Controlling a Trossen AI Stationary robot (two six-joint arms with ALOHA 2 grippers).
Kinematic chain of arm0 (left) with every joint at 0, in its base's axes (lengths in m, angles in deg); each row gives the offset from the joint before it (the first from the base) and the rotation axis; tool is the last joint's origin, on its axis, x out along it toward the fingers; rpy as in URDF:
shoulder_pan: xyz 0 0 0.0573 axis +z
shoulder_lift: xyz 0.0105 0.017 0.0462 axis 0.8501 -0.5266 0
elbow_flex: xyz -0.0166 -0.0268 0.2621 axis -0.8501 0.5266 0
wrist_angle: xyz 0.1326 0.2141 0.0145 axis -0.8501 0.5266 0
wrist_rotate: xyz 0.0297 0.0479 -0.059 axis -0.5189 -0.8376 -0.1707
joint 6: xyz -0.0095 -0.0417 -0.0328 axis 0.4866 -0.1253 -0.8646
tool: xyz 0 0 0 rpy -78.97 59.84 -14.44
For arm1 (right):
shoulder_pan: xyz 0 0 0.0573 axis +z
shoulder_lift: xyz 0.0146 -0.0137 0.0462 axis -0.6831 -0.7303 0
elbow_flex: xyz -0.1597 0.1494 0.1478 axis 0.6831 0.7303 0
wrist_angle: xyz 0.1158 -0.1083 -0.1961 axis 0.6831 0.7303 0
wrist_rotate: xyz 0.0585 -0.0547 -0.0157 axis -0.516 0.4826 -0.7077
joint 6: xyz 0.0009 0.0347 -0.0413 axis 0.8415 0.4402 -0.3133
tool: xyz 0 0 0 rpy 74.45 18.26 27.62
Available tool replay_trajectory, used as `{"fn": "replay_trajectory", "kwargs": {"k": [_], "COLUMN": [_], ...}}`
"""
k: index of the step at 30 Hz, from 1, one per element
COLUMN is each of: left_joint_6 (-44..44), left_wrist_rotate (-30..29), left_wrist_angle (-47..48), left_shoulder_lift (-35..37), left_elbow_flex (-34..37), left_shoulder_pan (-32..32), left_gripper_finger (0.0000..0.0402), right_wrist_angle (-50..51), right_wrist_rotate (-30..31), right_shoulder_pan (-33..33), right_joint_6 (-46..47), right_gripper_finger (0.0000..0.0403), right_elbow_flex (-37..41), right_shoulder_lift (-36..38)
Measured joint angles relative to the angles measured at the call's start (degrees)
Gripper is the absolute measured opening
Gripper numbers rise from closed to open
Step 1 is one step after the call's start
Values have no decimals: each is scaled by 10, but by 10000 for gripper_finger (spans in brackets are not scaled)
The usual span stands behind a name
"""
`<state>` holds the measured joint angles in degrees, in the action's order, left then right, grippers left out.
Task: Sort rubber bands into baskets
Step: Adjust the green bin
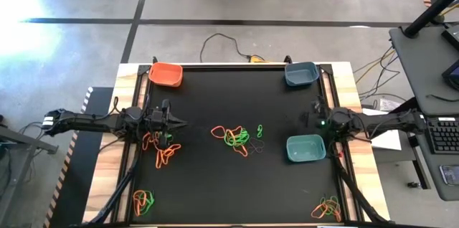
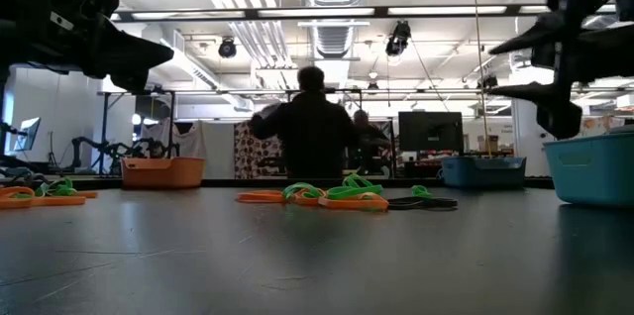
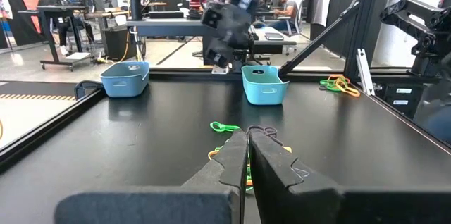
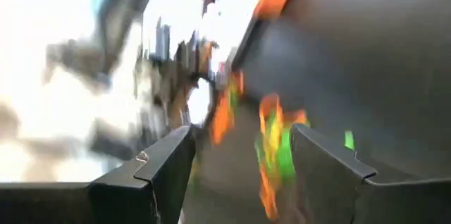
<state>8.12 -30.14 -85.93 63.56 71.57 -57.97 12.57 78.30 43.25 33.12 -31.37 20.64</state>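
Note:
Three baskets stand on the black table: orange (image 1: 166,74) at the far left, blue (image 1: 300,74) at the far right, teal (image 1: 306,148) at the right. Orange, green and dark rubber bands lie in a central pile (image 1: 234,138), a left pile (image 1: 162,149), and piles at the near left (image 1: 143,201) and near right (image 1: 328,209). My left gripper (image 1: 183,122) is shut and empty, above the table just beyond the left pile; its shut fingers show in the left wrist view (image 3: 246,157). My right gripper (image 1: 310,117) is open and empty, raised beside the teal basket's far side (image 2: 517,65).
A person stands in the room beyond the table's far edge (image 2: 313,122). Wooden strips (image 1: 134,77) border the black mat on the left and right. Bare mat lies between the piles and along the far half of the table.

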Motion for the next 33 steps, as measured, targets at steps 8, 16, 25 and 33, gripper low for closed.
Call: {"fn": "replay_trajectory", "kwargs": {"k": [8, 16, 25, 33], "left_joint_6": [0, 0, 0, 0], "left_wrist_rotate": [0, 0, 0, 0], "left_wrist_angle": [-3, -4, -4, -4], "left_shoulder_lift": [-2, -3, -3, -4], "left_elbow_flex": [0, 0, 0, 0], "left_shoulder_pan": [0, 0, 0, 0], "left_gripper_finger": [2, 2, 2, 2], "right_wrist_angle": [-228, -290, -229, -158], "right_wrist_rotate": [77, 124, -35, 4], "right_shoulder_pan": [106, 184, 147, 101], "right_joint_6": [-214, -311, -353, -482], "right_gripper_finger": [224, 224, 224, 224], "right_elbow_flex": [0, -24, -94, -158], "right_shoulder_lift": [-150, -369, -491, -606]}}
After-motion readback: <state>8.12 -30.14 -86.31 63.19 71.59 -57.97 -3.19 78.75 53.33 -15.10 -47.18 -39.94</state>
